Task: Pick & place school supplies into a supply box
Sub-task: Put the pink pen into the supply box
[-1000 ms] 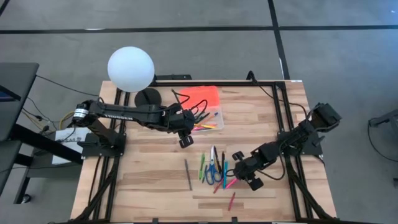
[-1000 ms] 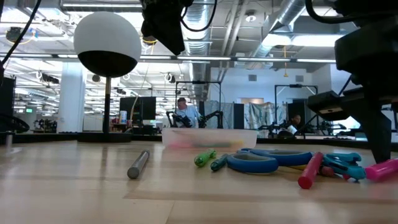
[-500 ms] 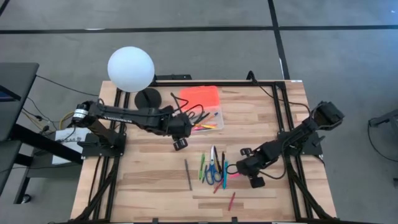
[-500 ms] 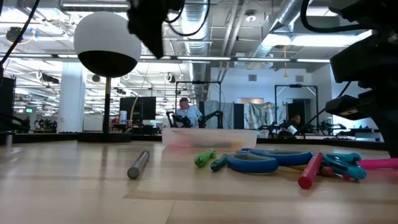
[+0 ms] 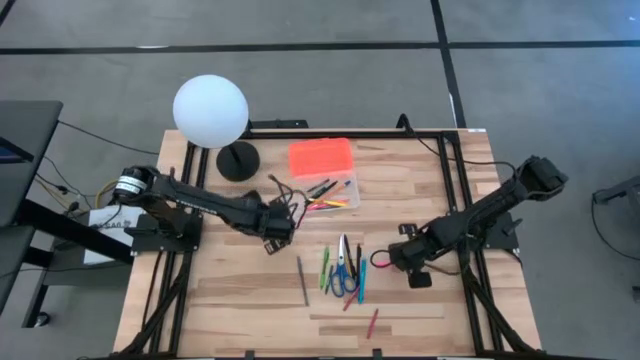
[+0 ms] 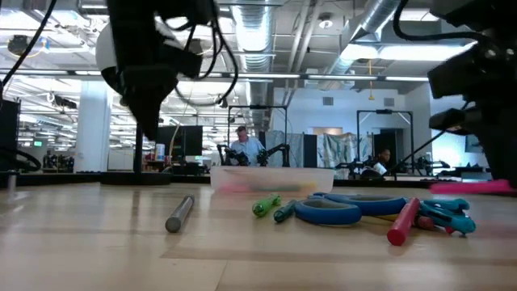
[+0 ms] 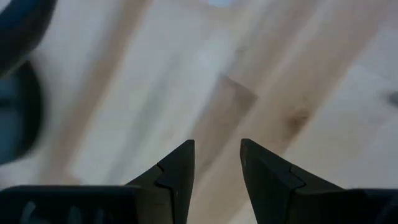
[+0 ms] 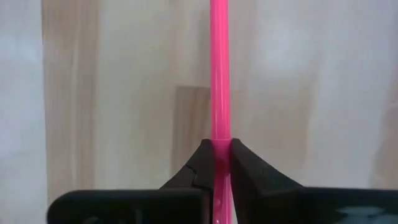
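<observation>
My right gripper is shut on a pink pen, held above the table's right half. Left of it on the wood lie a grey pencil, green pens, blue-handled scissors, a blue pen and a red pen. The clear supply box holds several pens, and its orange lid lies against its far side. My left gripper is open over bare wood, left of the box and nearer than it. My right gripper pinches the pink pen's shaft between its two fingers. The fingers come from above, pointing steeply down, and lie across the pen. The pen hangs level and clear of the table, its free length sticking out toward the table's left.
A white globe lamp on a dark round base stands at the far left of the table. A black frame rail runs along the right side. Bare wood lies at the near left.
My left gripper has left the supply box, going down and toward the table's near left. My right gripper has rolled at the wrist, risen and drawn toward the far right. The pink pen, which lay among the supplies, now hangs level and clear of the wood.
</observation>
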You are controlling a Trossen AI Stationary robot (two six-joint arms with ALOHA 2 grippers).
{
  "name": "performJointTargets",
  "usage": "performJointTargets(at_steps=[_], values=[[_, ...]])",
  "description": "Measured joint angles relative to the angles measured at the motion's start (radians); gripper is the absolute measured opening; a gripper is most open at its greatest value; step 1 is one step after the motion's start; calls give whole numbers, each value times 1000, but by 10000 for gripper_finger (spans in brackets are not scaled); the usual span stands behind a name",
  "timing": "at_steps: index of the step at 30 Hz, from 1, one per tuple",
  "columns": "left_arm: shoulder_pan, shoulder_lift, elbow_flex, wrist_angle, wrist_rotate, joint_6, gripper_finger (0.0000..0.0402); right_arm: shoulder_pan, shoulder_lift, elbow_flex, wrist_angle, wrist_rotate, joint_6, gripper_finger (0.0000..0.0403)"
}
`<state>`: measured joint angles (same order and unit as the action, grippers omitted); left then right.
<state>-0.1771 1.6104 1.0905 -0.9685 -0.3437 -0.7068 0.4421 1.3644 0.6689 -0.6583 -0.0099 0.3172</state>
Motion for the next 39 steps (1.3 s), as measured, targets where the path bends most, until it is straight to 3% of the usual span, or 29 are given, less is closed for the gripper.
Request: performJointTargets(at_steps=[4, 8, 15, 26, 39], values=[[-77, -9, -99, 158, 0, -109, 125, -36, -66, 1, -6, 25, 5, 17], [-156, -16, -125, 211, -57, -187, 125, -93, -130, 3, 7, 63, -21, 12], [-224, -16, -126, 219, -129, -227, 125, -298, -140, 67, 72, 122, -253, 16], [-257, -59, -125, 243, -227, -318, 125, -586, 124, 306, 176, 66, -606, 18], [-306, -91, -125, 243, -315, -461, 125, -678, 436, 547, 161, -3, -778, 24]])
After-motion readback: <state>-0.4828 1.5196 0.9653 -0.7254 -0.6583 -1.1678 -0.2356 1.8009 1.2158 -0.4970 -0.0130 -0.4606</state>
